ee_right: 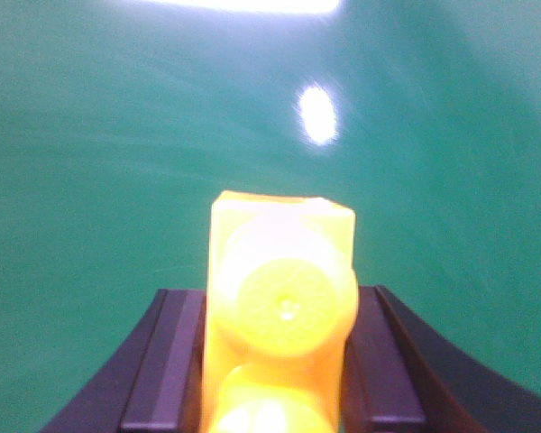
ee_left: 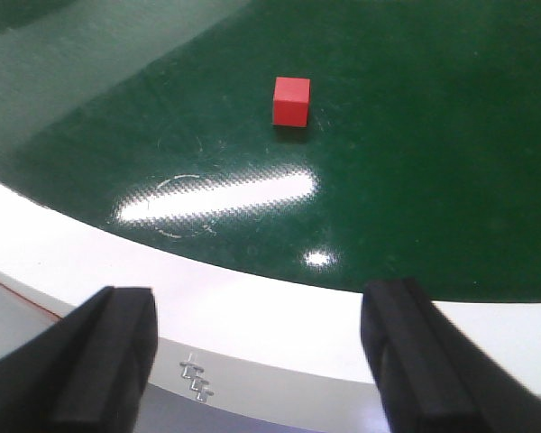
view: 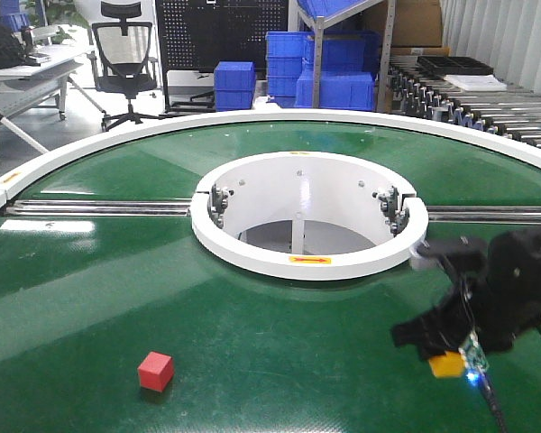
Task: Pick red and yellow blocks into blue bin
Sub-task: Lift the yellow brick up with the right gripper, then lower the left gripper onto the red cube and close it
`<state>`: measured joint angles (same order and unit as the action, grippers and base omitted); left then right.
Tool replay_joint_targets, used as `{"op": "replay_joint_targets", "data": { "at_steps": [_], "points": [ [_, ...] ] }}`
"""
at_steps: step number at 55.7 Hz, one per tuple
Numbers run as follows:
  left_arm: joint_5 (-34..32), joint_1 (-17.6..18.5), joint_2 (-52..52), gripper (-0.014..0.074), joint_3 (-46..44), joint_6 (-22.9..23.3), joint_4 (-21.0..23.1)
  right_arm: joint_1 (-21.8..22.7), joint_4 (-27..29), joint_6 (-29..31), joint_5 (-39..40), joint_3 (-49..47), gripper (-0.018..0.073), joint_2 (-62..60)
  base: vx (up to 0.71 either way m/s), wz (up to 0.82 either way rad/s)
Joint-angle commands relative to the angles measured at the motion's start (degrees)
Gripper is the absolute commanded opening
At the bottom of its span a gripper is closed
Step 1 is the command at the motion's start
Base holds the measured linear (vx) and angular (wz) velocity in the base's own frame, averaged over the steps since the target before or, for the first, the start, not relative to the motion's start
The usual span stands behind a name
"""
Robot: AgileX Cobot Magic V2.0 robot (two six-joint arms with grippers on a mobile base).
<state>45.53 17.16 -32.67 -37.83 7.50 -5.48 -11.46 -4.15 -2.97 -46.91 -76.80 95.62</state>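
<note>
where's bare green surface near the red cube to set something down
Bare green surface runs from the red cube right to the right gripper, and from the cube up to the white centre ring. Left of the cube is bare too. Crowded only at the right gripper, shut on the yellow brick.

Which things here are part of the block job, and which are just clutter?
Job: red cube; yellow brick, clamped in the right gripper; left gripper, open, apart from the cube.
Just there: blue crates at the back; office chair; white centre ring.
</note>
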Motion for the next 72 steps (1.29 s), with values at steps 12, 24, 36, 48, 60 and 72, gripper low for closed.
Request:
{"op": "replay_joint_targets", "data": {
  "at_steps": [12,24,36,48,60,72],
  "points": [
    [-4.84,0.47,-0.54,0.0589,-1.95,-0.06,-0.52,-13.34,-0.28,1.98,6.06,6.20,0.0285,-18.97,0.00,0.00],
    [-4.84,0.47,-0.61,0.0589,-1.95,-0.08,-0.02,-16.77,0.14,3.49,7.88,17.01,0.0284,-29.09,0.00,0.00],
    [-5.83,0.47,-5.49,0.0589,-2.10,-6.85,7.65,-16.61,-0.16,3.55,7.68,23.99,0.0284,-36.03,0.00,0.00],
    [-5.70,0.47,-17.08,0.0589,-3.37,-14.61,15.42,-16.61,-0.16,3.55,7.35,24.33,0.0284,-37.17,0.00,0.00],
    [-6.60,0.47,-30.11,0.0601,-10.03,-15.09,15.20,-16.61,-0.16,3.55,7.20,24.33,0.0278,-37.16,0.00,0.00],
    [-7.96,0.47,-44.40,0.0595,-21.62,-17.58,15.26,-16.61,-0.16,3.55,7.20,24.33,0.0276,-37.16,0.00,0.00]
  ]
}}
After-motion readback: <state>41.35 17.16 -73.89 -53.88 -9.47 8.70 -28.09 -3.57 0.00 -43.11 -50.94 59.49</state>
